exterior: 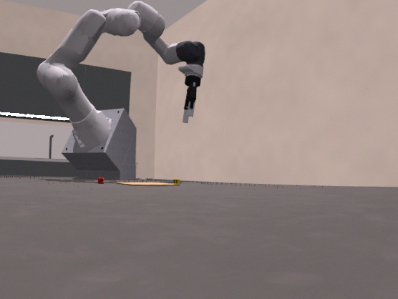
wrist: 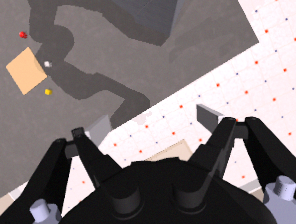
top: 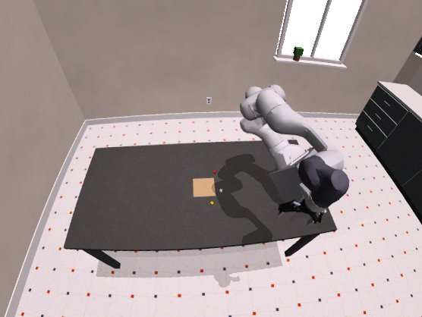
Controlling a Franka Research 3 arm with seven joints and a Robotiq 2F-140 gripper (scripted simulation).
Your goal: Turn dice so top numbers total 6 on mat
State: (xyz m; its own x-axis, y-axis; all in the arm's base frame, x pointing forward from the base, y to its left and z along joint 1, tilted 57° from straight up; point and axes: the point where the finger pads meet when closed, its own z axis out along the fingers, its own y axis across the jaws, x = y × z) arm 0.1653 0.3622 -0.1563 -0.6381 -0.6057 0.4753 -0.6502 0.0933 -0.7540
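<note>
A tan square mat [top: 204,187] [exterior: 147,184] [wrist: 26,70] lies flat near the middle of the dark table [top: 133,197] [exterior: 215,232] [wrist: 200,45]. Three small dice lie on the table just off the mat. The red die [top: 215,171] [exterior: 101,180] [wrist: 22,34] is by one corner. The white die [top: 221,189] [wrist: 47,64] is beside an edge and does not show in the exterior view. The yellow die [top: 212,202] [exterior: 176,181] [wrist: 48,91] is by another corner. Their top faces are too small to read. My gripper [top: 301,212] [exterior: 187,116] [wrist: 152,117] is open and empty, high above the table's edge, far from the dice.
The robot's grey base block [top: 282,183] [exterior: 107,143] stands on the table near one end, well away from the mat. The table edge and tiled floor [wrist: 240,100] lie right below the gripper. Dark cabinets [top: 395,129] stand off to one side of the room.
</note>
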